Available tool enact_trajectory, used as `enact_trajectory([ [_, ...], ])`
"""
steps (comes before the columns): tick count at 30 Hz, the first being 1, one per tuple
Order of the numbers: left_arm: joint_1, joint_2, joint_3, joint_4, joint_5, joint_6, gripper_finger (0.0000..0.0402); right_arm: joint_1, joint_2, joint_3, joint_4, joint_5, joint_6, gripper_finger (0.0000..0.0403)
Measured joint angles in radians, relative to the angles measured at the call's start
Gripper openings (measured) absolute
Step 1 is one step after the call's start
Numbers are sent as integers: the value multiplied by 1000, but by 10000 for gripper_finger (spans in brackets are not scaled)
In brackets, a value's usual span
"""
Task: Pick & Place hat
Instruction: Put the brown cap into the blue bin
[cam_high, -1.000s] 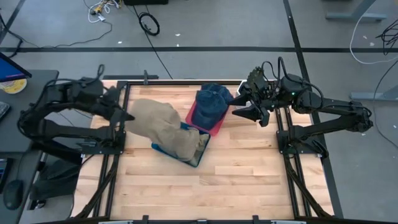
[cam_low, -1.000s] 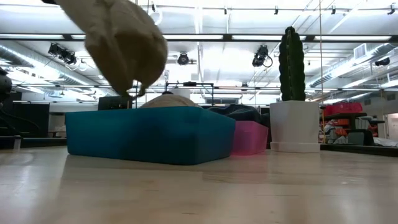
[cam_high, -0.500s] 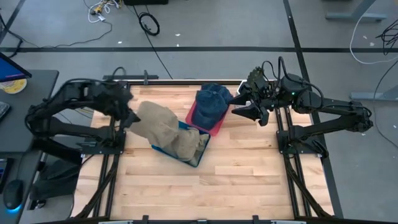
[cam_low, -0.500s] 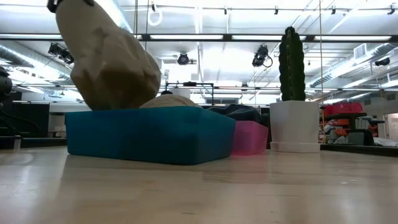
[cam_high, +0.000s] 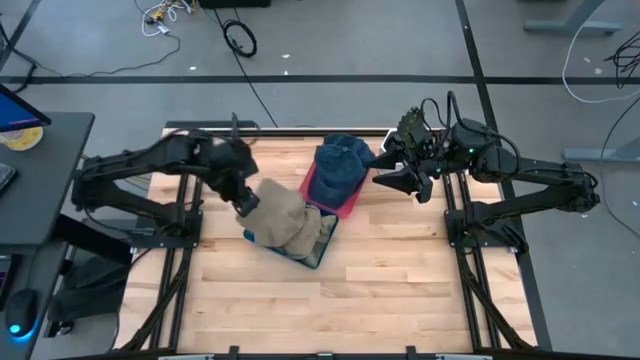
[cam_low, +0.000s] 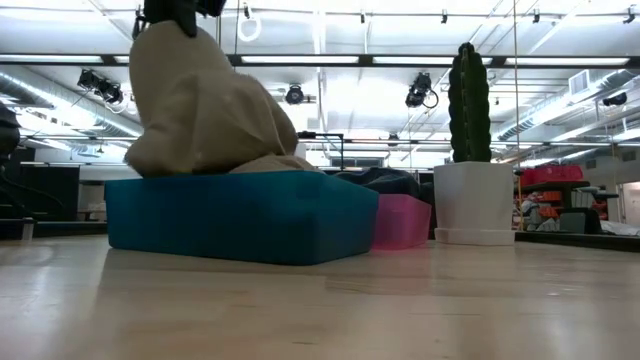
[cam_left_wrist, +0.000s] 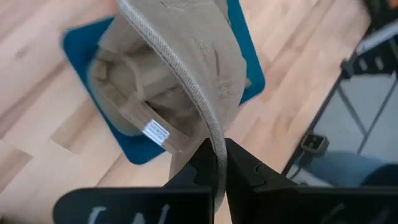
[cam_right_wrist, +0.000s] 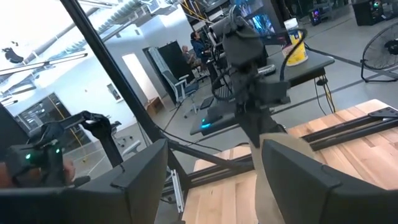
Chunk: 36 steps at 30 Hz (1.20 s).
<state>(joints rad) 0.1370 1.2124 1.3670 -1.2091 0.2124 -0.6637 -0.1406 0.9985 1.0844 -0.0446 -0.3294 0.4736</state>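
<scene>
A tan cap (cam_high: 278, 212) hangs from my left gripper (cam_high: 243, 202) over the blue bin (cam_high: 312, 252), which stands mid-table. In the low view the cap (cam_low: 200, 100) dips behind the bin's front wall (cam_low: 240, 215), with the gripper (cam_low: 180, 12) at the top. The left wrist view shows the cap's inside with its white label (cam_left_wrist: 157, 132). My right gripper (cam_high: 395, 172) waits open beside the pink bin (cam_high: 345, 208). That bin holds a dark blue cap (cam_high: 340, 162). My left gripper (cam_left_wrist: 219, 163) is shut on the tan cap's brim edge (cam_left_wrist: 214, 134), pinched between the two fingers, which come from above. The cap hangs below the fingers with its crown down. Its lower part has sunk into the blue bin (cam_left_wrist: 249, 62).
Another tan cap's dome (cam_low: 275, 162) shows inside the blue bin. A white pot with a tall cactus (cam_low: 470, 150) stands right of the pink bin (cam_low: 400, 222) in the low view. Bare wood lies along the table's near side (cam_high: 350, 300).
My left gripper has moved right toward the blue bin and down, carrying the tan cap. The cap hung clear of the bin a second ago. Its lower part now sits inside the bin behind the front wall. The right arm has kept still.
</scene>
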Motion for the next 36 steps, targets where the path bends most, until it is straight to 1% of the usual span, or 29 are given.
enact_trajectory([
  [4,-35,40,0,48,25,21,12,0,0,0,-3,0,0,264],
  [10,-50,43,0,219,54,0,12,0,0,0,-3,0,0,264],
  [18,-70,37,0,204,53,-10,12,0,0,0,-4,-1,0,264],
  [24,-91,38,-8,161,6,-27,12,0,0,0,-4,-1,0,264],
  [28,-91,35,-86,166,0,-60,12,1,0,0,-4,-1,0,264],
  [30,-91,29,-141,194,0,-81,12,1,0,0,-4,-1,0,264],
  [34,-91,31,-257,332,-5,-142,12,1,0,0,-4,-1,0,264],
  [36,-91,30,-296,407,-26,-165,12,1,0,0,-4,-1,0,264],
])
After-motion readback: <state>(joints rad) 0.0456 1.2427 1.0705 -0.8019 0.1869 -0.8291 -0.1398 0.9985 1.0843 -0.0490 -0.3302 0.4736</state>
